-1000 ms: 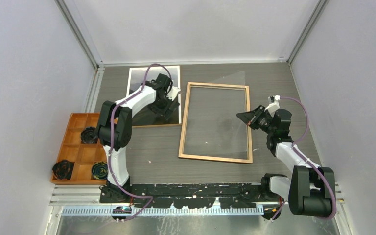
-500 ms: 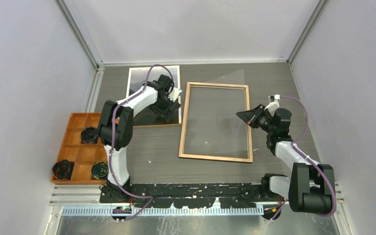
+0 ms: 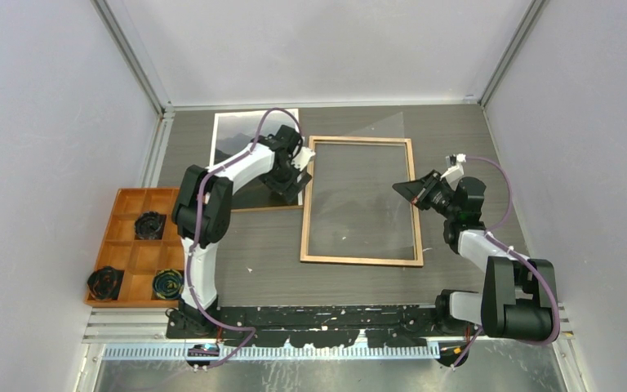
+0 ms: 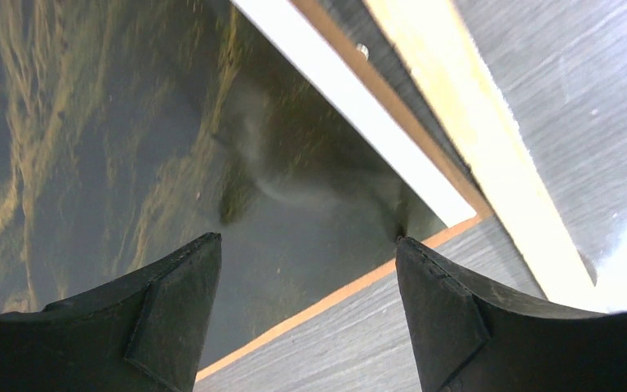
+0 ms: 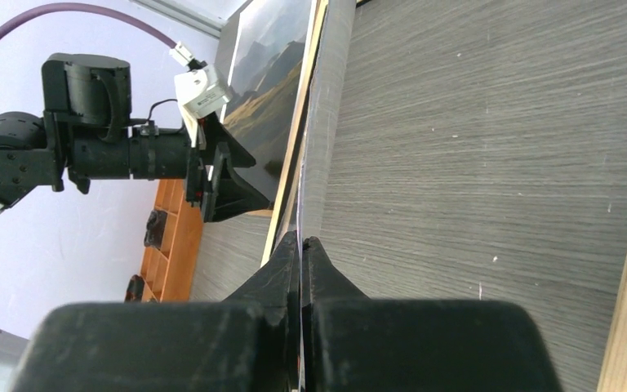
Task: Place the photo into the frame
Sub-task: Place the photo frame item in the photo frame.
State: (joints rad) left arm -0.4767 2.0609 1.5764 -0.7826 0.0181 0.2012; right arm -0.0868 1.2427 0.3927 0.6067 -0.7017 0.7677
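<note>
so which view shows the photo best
Top external: the photo lies nearly whole in view, only the left arm crossing it. Left wrist shows just its near corner close up; right wrist a slanted strip, far off.

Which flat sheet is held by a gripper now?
The clear pane: the right gripper is shut on its edge. The photo lies flat below the open left gripper.
</note>
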